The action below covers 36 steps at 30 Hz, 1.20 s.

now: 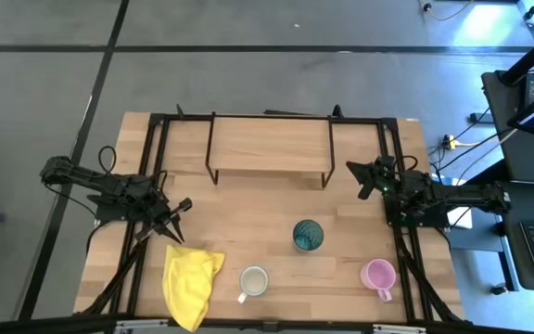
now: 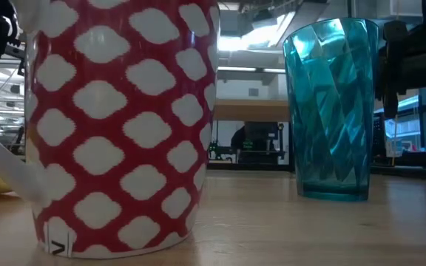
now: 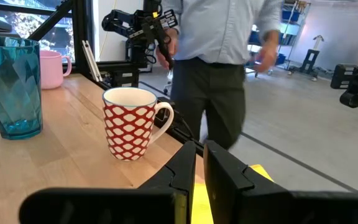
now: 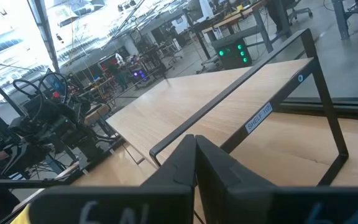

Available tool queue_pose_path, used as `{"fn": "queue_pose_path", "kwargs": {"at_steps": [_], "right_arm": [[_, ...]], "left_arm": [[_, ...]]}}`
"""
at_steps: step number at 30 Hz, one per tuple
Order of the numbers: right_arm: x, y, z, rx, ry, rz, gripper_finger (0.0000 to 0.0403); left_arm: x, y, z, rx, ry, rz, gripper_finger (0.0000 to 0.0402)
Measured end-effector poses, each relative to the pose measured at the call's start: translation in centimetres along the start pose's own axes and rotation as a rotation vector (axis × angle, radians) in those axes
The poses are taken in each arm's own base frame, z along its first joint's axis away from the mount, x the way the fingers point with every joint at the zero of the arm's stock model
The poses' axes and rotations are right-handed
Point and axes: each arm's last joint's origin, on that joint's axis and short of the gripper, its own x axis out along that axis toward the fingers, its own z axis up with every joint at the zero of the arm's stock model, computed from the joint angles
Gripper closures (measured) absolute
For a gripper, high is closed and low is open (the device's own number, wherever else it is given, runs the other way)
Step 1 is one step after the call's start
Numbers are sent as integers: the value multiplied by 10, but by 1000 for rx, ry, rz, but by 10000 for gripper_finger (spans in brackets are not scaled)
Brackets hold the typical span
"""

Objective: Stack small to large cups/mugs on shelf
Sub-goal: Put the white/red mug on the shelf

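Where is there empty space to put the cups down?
The shelf top is bare all the way across. The table is also bare between the shelf legs and the teal cup. It is crowded along the near edge, where the yellow cloth, the red-and-white mug and the pink mug sit in a row.

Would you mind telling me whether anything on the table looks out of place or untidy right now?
Only the yellow cloth stands out: it lies crumpled at the table's front edge, one end hanging over it, beside the red-and-white mug. The teal cup and pink mug stand upright, nothing is spilled, and the shelf holds nothing.
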Motion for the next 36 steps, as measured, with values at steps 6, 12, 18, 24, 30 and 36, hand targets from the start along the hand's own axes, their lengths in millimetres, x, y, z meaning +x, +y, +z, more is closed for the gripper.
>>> {"fn": "queue_pose_path", "kwargs": {"at_steps": [6, 12, 18, 24, 30, 36], "right_arm": [[0, 0, 0, 33, 0, 1, 390], [0, 0, 0, 42, -2, 1, 390], [-8, 19, 37, 193, -309, 278, 390], [-43, 34, 78, 3, -751, 752, 390], [-51, 48, 101, -90, -742, 908, 390], [-54, 51, 111, -41, -724, 921, 390]], "left_arm": [[0, 0, 0, 0, 0, 0, 374], [0, 0, 0, 0, 0, 0, 374], [0, 0, 0, 0, 0, 0, 374], [0, 0, 0, 0, 0, 0, 374], [0, 0, 0, 0, 0, 0, 374], [0, 0, 0, 0, 0, 0, 374]]}}
